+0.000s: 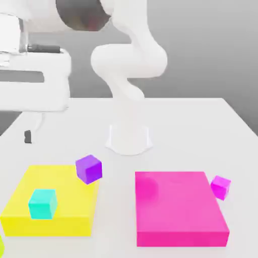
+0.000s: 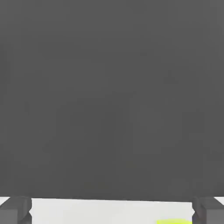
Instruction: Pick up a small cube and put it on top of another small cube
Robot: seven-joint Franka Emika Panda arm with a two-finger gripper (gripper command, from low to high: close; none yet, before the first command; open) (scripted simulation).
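Spread wide, the claw (image 2: 112, 212) shows both fingertips (image 2: 15, 209); the lime cube (image 2: 174, 222) peeks between them, near one finger, ungripped.

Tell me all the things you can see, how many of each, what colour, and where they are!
Big flat blocks: 2, one yellow at the exterior view's left, one pink at its right.
Cyan cube: 1, on top of the yellow block.
Purple cube: 1, at the yellow block's far corner.
Magenta cube: 1, beside the pink block's right edge.
Lime cube: 1, a sliver at the exterior view's lower left edge.
Table: 1, white, under everything.
Robot arm: 1, white, base at the table's middle back.
Gripper: 1, dark grey fingers spread wide apart.
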